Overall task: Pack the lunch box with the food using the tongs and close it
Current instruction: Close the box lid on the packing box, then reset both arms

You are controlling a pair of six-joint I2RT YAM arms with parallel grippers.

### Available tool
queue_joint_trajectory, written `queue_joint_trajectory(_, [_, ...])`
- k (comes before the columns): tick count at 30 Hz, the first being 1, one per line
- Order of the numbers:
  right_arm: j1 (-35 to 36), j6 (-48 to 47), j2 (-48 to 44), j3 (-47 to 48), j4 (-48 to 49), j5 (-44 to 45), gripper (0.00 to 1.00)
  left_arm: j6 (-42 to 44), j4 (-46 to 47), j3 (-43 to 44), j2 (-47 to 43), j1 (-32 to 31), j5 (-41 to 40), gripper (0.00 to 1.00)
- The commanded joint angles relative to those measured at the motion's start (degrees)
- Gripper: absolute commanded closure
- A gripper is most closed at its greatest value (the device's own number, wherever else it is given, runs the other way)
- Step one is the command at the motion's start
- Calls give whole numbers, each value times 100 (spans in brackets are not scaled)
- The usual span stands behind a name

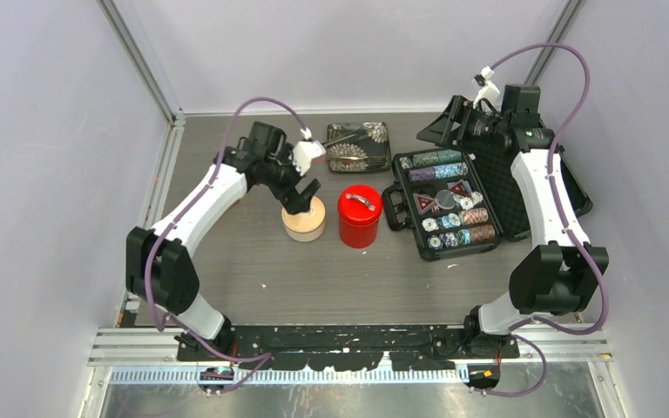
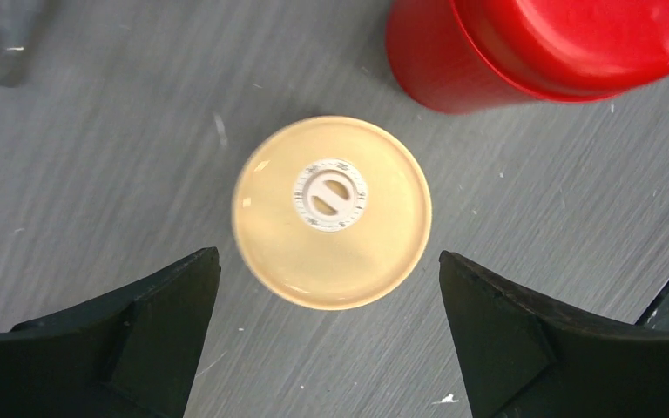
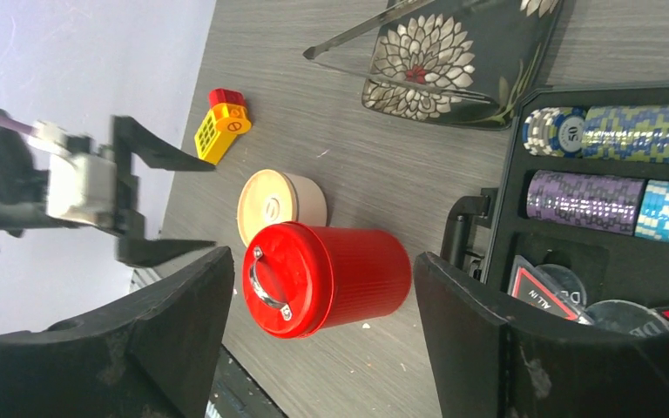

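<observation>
The lunch box shows as a red canister [image 1: 359, 215] with its metal-handled lid on, and a cream tub [image 1: 303, 219] with a beige lid beside it. My left gripper [image 1: 300, 198] hovers open just above the tub. In the left wrist view the tub lid [image 2: 331, 212] lies ahead of the open left gripper [image 2: 327, 254]. My right gripper [image 1: 437, 128] is raised at the back right and looks down on the canister [image 3: 331, 279] between its open fingers [image 3: 183, 331]. The silver tongs [image 3: 357, 30] rest on a flowered tray [image 3: 462, 61]. No food shows in any view.
An open black poker-chip case [image 1: 449, 205] lies right of the canister, under the right arm. The flowered tray [image 1: 359, 145] sits behind the canister. A yellow-and-red toy block [image 3: 220, 126] lies on the table near the tub [image 3: 279, 205]. Pale walls close in the table.
</observation>
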Motion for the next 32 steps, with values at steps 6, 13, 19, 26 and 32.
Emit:
queue_joint_trajectory(6, [-10, -434, -436, 358, -71, 481, 13, -1507, -42, 662, -1115, 995, 208, 0])
queue_joint_trajectory(13, [-18, -580, -1264, -265, -45, 1141, 11, -2424, -124, 394, -1941, 1306, -1574, 0])
queue_joint_trajectory(19, [-18, -508, -2216, -1178, 70, 1805, 11, -2638, -647, -258, -2822, 1311, -2205, 0])
queue_joint_trajectory(26, [-22, -530, -3227, -2245, 83, 2274, 11, -2539, -773, -1161, -3846, 1310, -2702, 0])
queue_joint_trajectory(32, [-21, -584, -3694, -2568, -17, 2437, 11, -2554, -736, -1485, -4283, 1317, -2927, 0])
